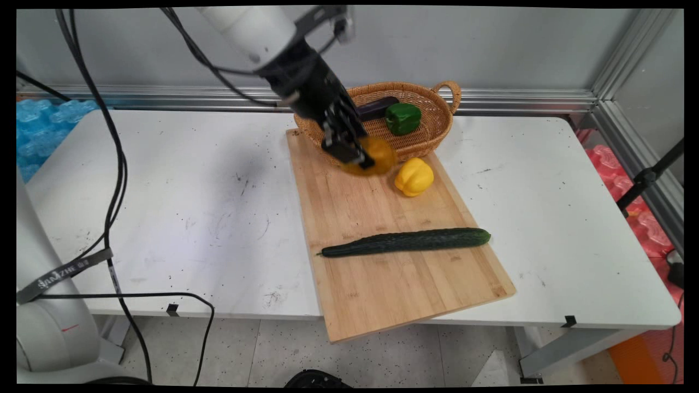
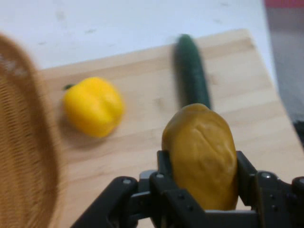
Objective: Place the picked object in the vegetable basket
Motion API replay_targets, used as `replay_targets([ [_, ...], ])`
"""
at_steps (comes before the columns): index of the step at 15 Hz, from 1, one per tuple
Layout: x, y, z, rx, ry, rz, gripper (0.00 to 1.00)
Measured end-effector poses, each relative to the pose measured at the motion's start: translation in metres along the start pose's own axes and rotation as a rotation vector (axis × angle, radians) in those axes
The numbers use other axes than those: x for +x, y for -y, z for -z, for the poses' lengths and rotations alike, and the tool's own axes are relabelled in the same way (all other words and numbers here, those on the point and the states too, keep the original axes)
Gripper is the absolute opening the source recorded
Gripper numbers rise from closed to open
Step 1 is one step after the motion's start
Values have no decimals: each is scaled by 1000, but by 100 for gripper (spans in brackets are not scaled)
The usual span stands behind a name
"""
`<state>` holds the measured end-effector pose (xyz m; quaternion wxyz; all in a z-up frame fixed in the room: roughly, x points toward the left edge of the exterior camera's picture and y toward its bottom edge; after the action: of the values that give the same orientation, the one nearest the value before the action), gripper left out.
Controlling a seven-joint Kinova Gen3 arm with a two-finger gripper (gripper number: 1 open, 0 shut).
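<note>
Orange-brown potato (image 2: 202, 156) gripped in end effector (image 1: 357, 156) above bamboo board (image 1: 382, 262), beside wicker basket (image 1: 426, 139), yellow pepper (image 1: 414, 177) near

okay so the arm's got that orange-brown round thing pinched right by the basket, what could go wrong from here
1. The hand is shut on the rounded orange-brown item with its smooth upper part bulging above the fingers, so it could slip out.
2. It hangs close to the wicker basket rim, which a sideways move might clip.
3. If dropped, it could roll on the wooden board into the yellow bell pepper.
</note>
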<state>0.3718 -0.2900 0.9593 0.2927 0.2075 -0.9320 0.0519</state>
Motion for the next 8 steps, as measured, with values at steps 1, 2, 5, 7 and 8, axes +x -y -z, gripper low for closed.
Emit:
replay_targets([
  [1,-3,11,7,31,-5,47,0],
  [2,-5,20,11,53,-10,82,0],
  [5,-11,49,21,127,-24,193,0],
  [7,-15,73,23,181,-33,274,0],
  [8,-16,83,23,205,-35,307,0],
])
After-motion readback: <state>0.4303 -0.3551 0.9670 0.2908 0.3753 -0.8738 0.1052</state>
